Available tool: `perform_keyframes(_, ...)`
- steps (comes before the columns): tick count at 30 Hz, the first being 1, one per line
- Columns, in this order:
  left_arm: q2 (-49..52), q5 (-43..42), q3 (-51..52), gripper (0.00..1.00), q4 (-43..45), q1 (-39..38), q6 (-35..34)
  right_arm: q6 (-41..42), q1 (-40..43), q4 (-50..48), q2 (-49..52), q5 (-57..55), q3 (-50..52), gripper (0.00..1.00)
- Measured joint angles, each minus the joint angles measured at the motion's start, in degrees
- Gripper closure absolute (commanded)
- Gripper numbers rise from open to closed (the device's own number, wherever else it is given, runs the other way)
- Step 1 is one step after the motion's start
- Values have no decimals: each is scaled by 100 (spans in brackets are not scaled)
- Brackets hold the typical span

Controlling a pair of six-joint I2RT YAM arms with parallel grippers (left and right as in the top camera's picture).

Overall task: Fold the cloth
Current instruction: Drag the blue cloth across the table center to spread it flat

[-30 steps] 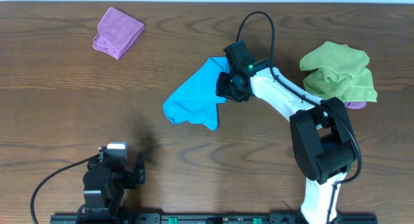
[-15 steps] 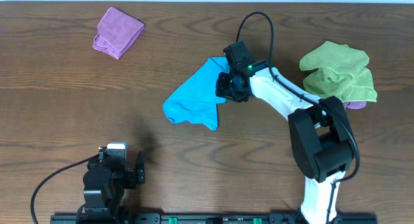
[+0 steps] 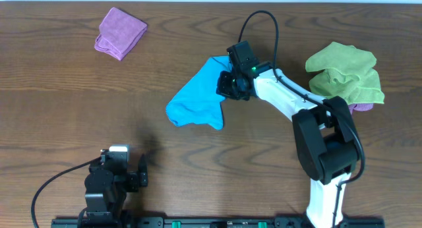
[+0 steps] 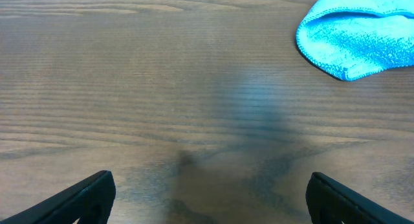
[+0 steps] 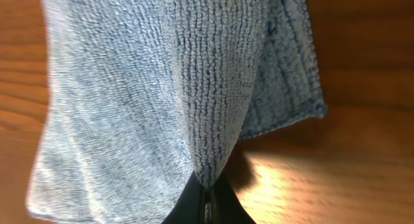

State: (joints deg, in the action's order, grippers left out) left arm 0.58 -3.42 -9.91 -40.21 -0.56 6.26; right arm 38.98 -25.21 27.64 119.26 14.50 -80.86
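While the right fingers are pressed together on a raised fold of the blue cloth, the rest of it trails off toward 8 o'clock from them, flat on the desk a bit above centre. The left fingers are spread wide down at 7 o'clock, well apart from the cloth, which peeks in at 1 o'clock in their view. The desk is dark brown wood grain. The cloth is nubby microfibre with a stitched hem. A folded purple cloth sits at 10 o'clock, and a crumpled green cloth at 2 o'clock.
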Motion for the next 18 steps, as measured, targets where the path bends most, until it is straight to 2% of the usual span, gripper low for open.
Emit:
perform_keyframes(10,0,0,0,5,0,0,0,-4,-304,-1161,-660,177,11,99)
perform_keyframes(18,0,0,0,5,0,0,0,-17,-634,-2365,-669,236,20,99)
